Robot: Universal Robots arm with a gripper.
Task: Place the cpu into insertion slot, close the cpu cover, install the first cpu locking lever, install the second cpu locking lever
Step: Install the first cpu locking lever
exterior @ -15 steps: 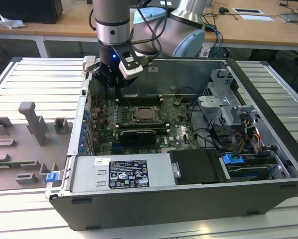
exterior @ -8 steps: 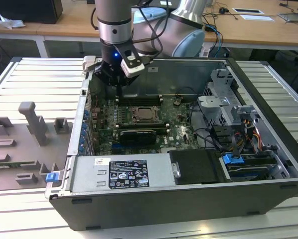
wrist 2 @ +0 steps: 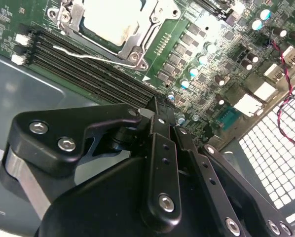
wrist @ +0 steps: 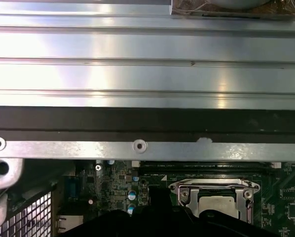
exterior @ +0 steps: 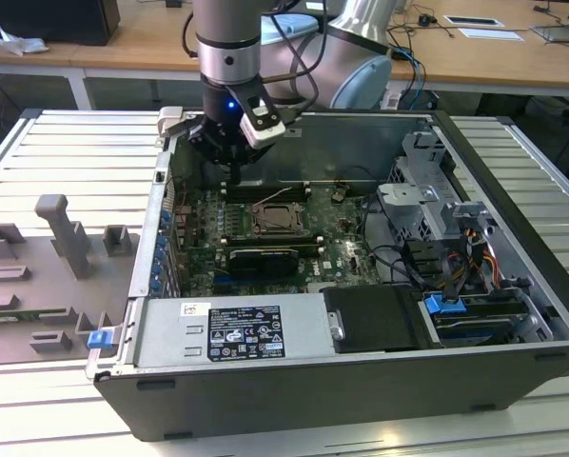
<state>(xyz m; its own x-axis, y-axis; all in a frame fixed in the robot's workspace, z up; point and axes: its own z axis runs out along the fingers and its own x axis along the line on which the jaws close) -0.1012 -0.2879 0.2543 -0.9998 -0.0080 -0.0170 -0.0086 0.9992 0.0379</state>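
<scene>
At the tool [exterior: 232, 164], above the 12 o'clock edge of the green motherboard [exterior: 199, 243]: fingers pressed together. Toward 5 o'clock from there in the exterior view, near but apart, find the cpu [exterior: 280, 222], already seated in the insertion slot [exterior: 262, 228], with the cpu cover [wrist: 212, 187] in the first wrist view seemingly folded down around the pale top. Probably light, stiff and flat, yet fragile underneath; to be taken only by two opposite edges.
</scene>
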